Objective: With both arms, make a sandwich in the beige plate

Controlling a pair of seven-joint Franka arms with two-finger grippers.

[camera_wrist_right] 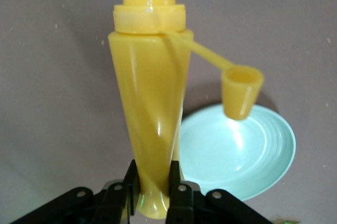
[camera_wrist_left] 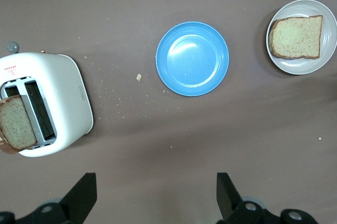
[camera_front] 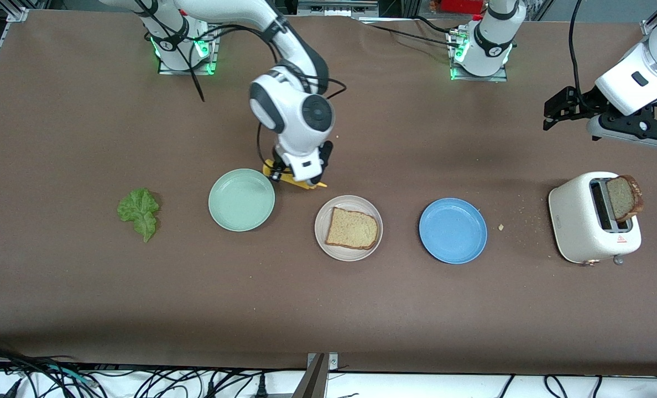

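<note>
One bread slice [camera_front: 352, 229] lies on the beige plate [camera_front: 322, 239]. Near it, right gripper [camera_wrist_right: 152, 190] pinches a yellow bottle [camera_wrist_right: 150, 108] low; it may tip. Left gripper [camera_wrist_left: 156, 200] waits spread near the toaster [camera_front: 580, 226].

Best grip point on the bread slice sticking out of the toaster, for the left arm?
Take the bread slice by its exposed upper half, coming from above the toaster. It stands on edge in the slot, so probably pinch its flat faces. The open left tool is up above the table near the toaster.
</note>
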